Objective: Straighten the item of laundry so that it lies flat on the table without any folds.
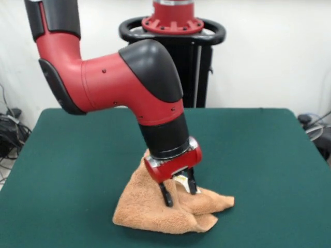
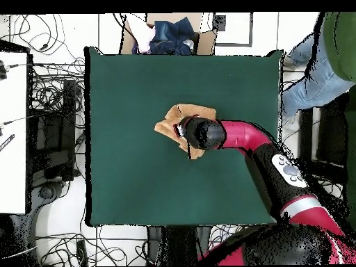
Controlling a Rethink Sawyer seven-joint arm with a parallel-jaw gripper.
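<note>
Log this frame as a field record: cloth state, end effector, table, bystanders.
cloth: light orange-tan terry cloth towel, bunched and folded, not flat
position: near the middle of the dark green felt-topped rectangular table
end effector: red and black, fingers down on the towel's raised fold, open, not gripping it
arm: red and black arm covers part of the towel in the overhead view
person: jeans-clad leg beside the table's edge

Lab: floor cables, pedestal.

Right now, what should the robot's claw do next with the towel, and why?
Probably close on the fold, then lift a little and pull outward. The gripper is down on the towel, fingers straddling a raised fold, and the towel lies bunched in layers on the table, not flat.
</note>
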